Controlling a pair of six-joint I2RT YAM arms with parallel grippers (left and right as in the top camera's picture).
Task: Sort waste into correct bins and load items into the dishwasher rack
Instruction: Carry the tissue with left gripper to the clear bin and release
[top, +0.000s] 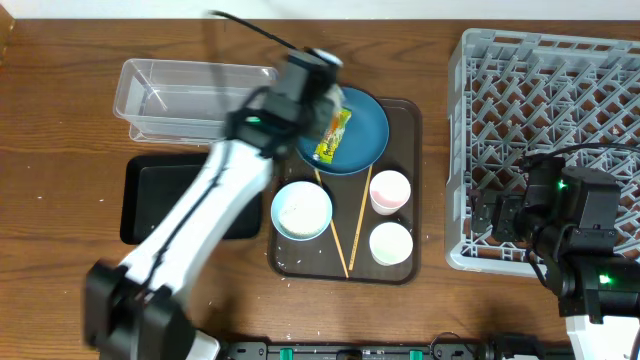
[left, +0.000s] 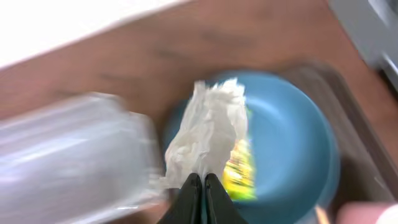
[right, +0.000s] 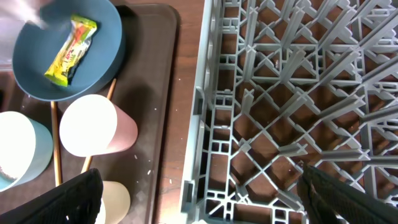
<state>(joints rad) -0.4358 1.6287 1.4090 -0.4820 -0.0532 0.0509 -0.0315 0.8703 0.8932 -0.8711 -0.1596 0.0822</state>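
My left gripper (left: 199, 177) is shut on the crumpled white tissue (left: 211, 124), holding it above the left edge of the dark-blue plate (left: 292, 143), beside the clear tub (left: 68, 155). The yellow-green wrapper (top: 333, 137) lies on the plate (top: 365, 135). The light-blue bowl (top: 301, 210), pink cup (top: 389, 190), white cup (top: 390, 243) and chopsticks (top: 358, 215) sit on the brown serving tray (top: 408, 115). My right gripper (right: 214, 199) stands open and empty over the front left corner of the grey dishwasher rack (right: 280, 93).
The black tray (top: 160, 200) lies in front of the clear tub (top: 170, 95), under my left arm. A few white rice grains (right: 149, 171) dot the serving tray near the cups. The rack (top: 560, 100) fills the right side of the table.
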